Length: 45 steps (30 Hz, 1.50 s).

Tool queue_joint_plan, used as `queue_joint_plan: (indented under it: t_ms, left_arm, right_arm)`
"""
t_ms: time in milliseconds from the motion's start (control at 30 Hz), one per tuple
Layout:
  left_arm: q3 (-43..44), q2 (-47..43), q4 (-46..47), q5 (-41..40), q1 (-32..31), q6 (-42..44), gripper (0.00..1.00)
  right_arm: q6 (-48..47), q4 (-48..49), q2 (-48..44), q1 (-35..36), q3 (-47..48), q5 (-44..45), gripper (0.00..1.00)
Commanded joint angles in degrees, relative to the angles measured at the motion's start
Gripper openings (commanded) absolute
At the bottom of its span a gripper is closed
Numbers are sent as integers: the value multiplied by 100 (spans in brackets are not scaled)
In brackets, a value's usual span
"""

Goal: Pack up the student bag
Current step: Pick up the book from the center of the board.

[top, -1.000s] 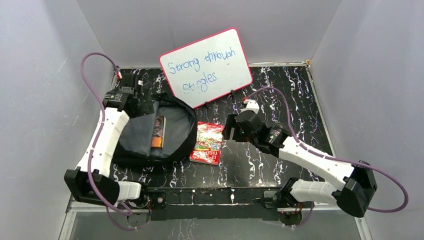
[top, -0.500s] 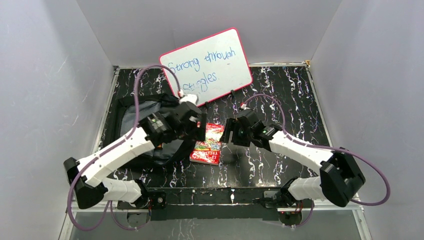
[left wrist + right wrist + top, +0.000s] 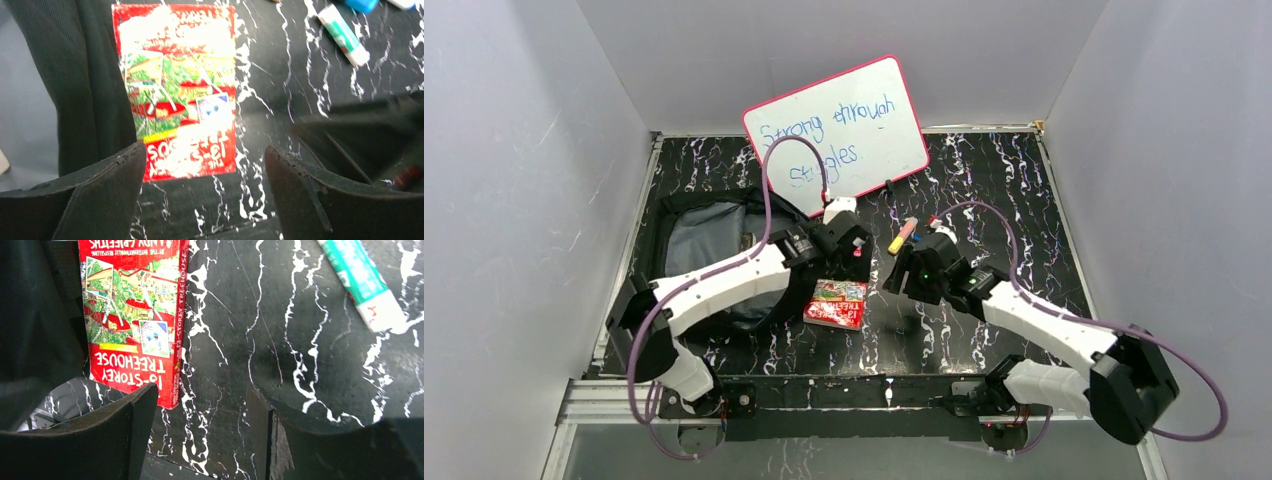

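The student bag [image 3: 692,235] lies open at the left of the table, black with grey lining; my left arm crosses over it. A red "13-Storey Treehouse" book [image 3: 837,304] lies flat just right of the bag. My left gripper [image 3: 848,248] hovers over the book's far end, open and empty. In the left wrist view the book [image 3: 180,90] lies ahead of the open gripper [image 3: 205,167], with the bag's fabric [image 3: 75,75] to its left. My right gripper [image 3: 904,280] is open and empty just right of the book [image 3: 132,325]; the right wrist view shows it over bare table [image 3: 200,412].
A whiteboard [image 3: 839,128] with blue writing leans at the back. Yellow and pink markers [image 3: 901,236] lie between the grippers and the board. A green-and-white marker [image 3: 344,35] [image 3: 362,282] and a blue one [image 3: 362,4] lie on the black marbled table [image 3: 1004,200].
My left arm has swung from the bag's far left corner across the bag to above the book. My right gripper has shifted slightly right and nearer, uncovering the markers.
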Motion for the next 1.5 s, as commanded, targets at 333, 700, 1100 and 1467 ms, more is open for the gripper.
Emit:
queue_joint_plan:
  t_ms: [333,700,1100,1467]
  left_arm:
    - [633,1527,984,1123,1218,1307,86]
    - [1341,2395,570,740,1703,1552,86]
    - [1496,2984,327,426,1747,1681,87]
    - [1576,3292,100,320,1764,1707,88]
  right_arm:
    - [187,-138,-1225,-42,-554,16,71]
    - [89,263,-1151,-39,-741,-397,68]
    - [86,522,-826,-42,-814,-806,68]
    - [54,548,-826,-42,-809,-824,69]
